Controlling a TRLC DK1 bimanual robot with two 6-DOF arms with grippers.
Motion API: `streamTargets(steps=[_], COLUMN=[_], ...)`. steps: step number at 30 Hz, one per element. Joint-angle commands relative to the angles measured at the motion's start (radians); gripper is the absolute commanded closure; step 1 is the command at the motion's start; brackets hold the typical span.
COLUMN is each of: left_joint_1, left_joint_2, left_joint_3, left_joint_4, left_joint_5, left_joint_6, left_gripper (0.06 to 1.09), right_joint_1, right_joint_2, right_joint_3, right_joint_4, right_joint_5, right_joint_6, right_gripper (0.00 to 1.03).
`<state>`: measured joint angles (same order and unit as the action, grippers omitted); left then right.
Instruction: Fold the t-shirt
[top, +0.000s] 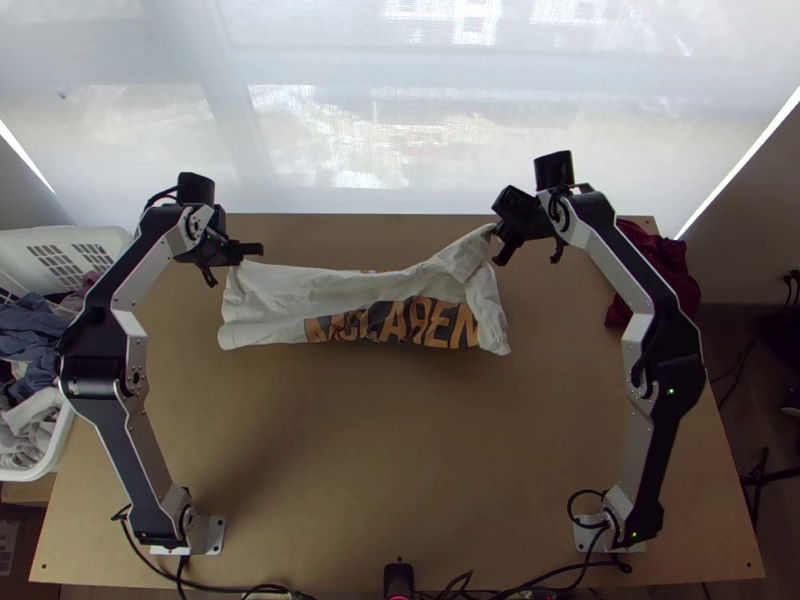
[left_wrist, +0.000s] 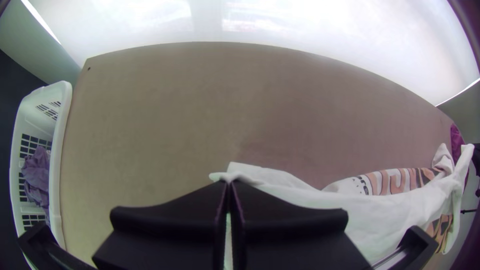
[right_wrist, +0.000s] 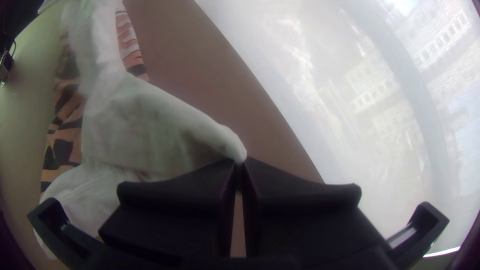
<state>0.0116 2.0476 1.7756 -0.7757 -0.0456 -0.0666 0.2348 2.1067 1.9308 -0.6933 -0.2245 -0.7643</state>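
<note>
I'm pinching the t-shirt (top: 340, 288) by its far edge with my left tool (left_wrist: 228, 183) and right tool (right_wrist: 241, 162); it's looking light and limp, so I'm favouring both ends.

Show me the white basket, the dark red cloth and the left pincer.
White basket (left_wrist: 61, 130): left wrist view, its rim.
Dark red cloth (top: 676, 270): top view, its folds.
Left pincer (left_wrist: 228, 183): left wrist view, midway between its fingertips.

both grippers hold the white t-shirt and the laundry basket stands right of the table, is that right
No, the basket stands left of the table, as the top view shows; the left gripper and right gripper do hold the white t-shirt.
</note>
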Motion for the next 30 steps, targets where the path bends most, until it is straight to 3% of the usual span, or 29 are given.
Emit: streamTargets(steps=[1,11,14,16,19,20,21,30], left_joint_1=[0.001,-0.022,-0.032,-0.041,-0.048,-0.048,-0.048,0.002], left_joint_2=[0.080,0.169,0.183,0.184,0.177,0.177,0.177,0.052], left_joint_3=[0.082,0.140,0.140,0.140,0.148,0.160,0.174,0.188], left_joint_4=[0.000,-0.010,-0.033,-0.068,-0.119,-0.151,-0.181,-0.364], left_joint_5=[-0.022,-0.046,-0.046,-0.045,-0.039,-0.039,-0.039,-0.004], left_joint_6=[-0.001,0.002,0.007,0.008,0.008,0.013,0.016,0.019], left_gripper=[1.05,1.05,0.95,0.73,0.37,0.23,0.14,0.11], right_joint_1=[-0.014,-0.026,-0.022,-0.019,-0.019,-0.020,-0.020,-0.032], right_joint_2=[0.099,0.167,0.168,0.165,0.145,0.139,0.130,-0.001], right_joint_3=[0.062,0.060,0.056,0.056,0.046,0.043,0.037,-0.007], right_joint_4=[-0.020,-0.034,-0.043,-0.055,-0.063,-0.068,-0.068,-0.068], right_joint_5=[0.002,0.014,0.014,0.014,0.014,0.014,0.014,0.014], right_joint_6=[-0.003,0.014,0.022,0.026,0.046,0.046,0.046,0.048], right_gripper=[1.00,1.00,0.99,0.79,0.40,0.14,0.03,0.04])
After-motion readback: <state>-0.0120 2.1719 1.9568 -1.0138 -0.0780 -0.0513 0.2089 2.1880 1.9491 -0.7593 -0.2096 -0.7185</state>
